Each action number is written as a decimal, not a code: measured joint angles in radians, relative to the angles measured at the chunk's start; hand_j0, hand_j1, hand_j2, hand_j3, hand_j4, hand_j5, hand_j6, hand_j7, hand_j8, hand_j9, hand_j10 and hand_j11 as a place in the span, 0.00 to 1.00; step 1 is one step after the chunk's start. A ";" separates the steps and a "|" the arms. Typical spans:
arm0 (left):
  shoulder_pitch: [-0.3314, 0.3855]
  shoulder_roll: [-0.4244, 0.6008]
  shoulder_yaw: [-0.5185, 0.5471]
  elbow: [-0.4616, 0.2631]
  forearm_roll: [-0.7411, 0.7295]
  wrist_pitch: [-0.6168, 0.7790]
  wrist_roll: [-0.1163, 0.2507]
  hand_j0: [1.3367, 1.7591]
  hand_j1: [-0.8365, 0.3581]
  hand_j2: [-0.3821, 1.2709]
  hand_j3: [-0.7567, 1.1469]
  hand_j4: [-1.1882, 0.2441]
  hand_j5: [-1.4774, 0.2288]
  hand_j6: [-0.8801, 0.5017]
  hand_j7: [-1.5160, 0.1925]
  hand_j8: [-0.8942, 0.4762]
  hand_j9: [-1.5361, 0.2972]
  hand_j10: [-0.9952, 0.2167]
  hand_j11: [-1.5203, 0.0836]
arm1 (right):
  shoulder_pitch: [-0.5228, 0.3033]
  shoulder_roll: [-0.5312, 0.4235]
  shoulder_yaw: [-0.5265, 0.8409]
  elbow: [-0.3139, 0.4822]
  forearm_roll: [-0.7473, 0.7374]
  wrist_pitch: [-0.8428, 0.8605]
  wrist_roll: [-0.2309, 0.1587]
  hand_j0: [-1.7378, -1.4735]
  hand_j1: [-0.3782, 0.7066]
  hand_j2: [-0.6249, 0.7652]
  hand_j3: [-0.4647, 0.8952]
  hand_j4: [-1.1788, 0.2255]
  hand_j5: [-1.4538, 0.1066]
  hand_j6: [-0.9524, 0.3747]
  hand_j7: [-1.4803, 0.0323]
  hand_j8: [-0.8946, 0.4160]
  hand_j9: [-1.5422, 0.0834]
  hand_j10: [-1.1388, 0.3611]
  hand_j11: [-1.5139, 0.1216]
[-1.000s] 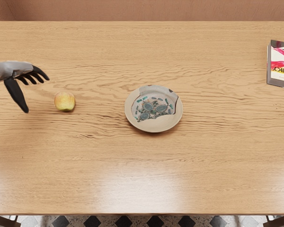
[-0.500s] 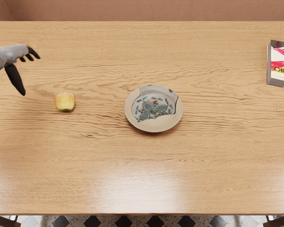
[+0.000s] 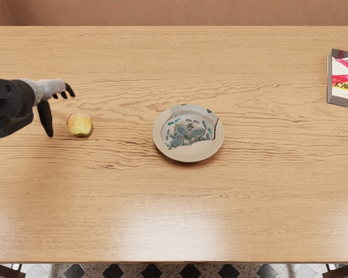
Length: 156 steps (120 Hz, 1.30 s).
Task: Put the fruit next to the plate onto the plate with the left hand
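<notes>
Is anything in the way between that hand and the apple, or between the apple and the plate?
Nothing visible. The left hand, fingers open, is just left of the apple, apart from it. Only bare table lies between the apple and the plate. The book lies far off at the right edge.

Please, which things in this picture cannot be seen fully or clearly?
1. Head view: colourful book, cut off by the right edge; cover text too small to read.
2. Head view: arm of the open left hand, near the yellow-red round apple, cut off by the left edge.
3. Head view: painted pattern on the beige round ceramic plate, too small to make out.
4. The right hand is out of view.
</notes>
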 joint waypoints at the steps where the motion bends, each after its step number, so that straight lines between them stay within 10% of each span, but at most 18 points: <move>1: 0.000 -0.002 0.000 0.003 0.000 0.000 0.000 0.76 0.74 0.26 0.40 0.65 0.67 0.45 0.69 0.46 0.66 0.61 0.74 | 0.000 0.000 0.000 0.000 0.000 0.000 0.000 0.30 0.07 0.44 0.34 0.81 0.90 0.69 0.95 0.66 0.92 0.74 0.90; 156: 0.281 -0.281 -0.056 0.332 0.023 0.141 -0.012 0.76 0.68 0.26 0.40 0.61 0.62 0.41 0.65 0.42 0.61 0.56 0.69 | 0.000 0.000 0.000 0.000 0.000 0.000 0.000 0.30 0.07 0.44 0.34 0.81 0.90 0.69 0.95 0.66 0.92 0.74 0.90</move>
